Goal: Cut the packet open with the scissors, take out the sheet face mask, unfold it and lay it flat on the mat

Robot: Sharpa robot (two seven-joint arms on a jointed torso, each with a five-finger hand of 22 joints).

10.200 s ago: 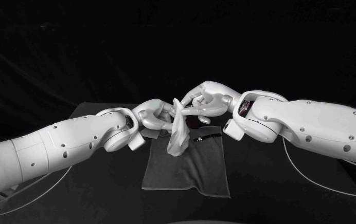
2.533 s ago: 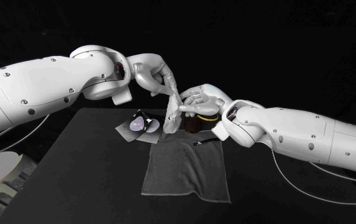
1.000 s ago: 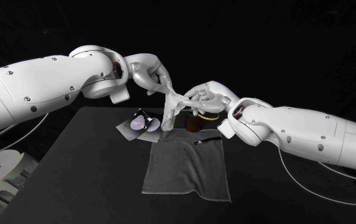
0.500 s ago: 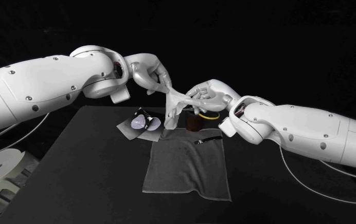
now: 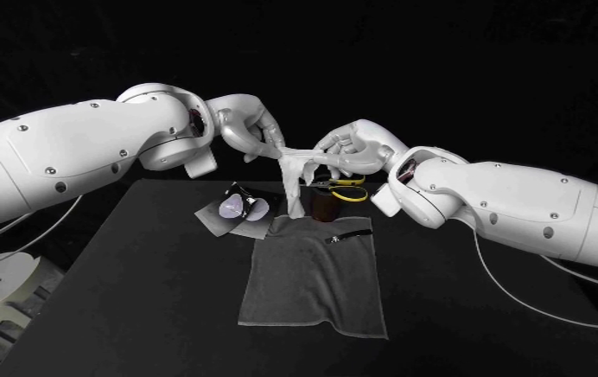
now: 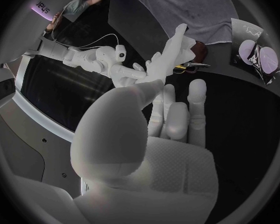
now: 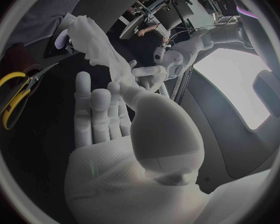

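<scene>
The sheet mask (image 5: 294,185) is out of the packet (image 5: 234,208), held in the air btwn the two robot hands, above the far end of the mat (image 5: 312,290). The left robot hand (image 5: 256,130) pinches its upper edge and the right robot hand (image 5: 349,150) pinches the other side, so both are clamped on the mask. The rest hangs in a narrow bunch below them, tip just over the mat's far edge.

Change: approx 10 s ago it was a folded wad w/ both hands low & close. Since then the left arm has lifted and the hands have drawn apart. In the last half-sec the top edge has pulled into a taut strand btwn them. So unfolding has begun, but prob. under half done; the lower part isn't spread.

Room: the mat lies below both hands, w/ a small dark strip (image 5: 350,236) near its far edge. The packet sits under the left robot hand. The scissors (image 5: 346,182) rest on a brown holder (image 5: 327,209) under the right robot hand. Both are close to the hanging tip, so it could snag. There is open surface (image 5: 137,290) either side, edges well off.
</scene>
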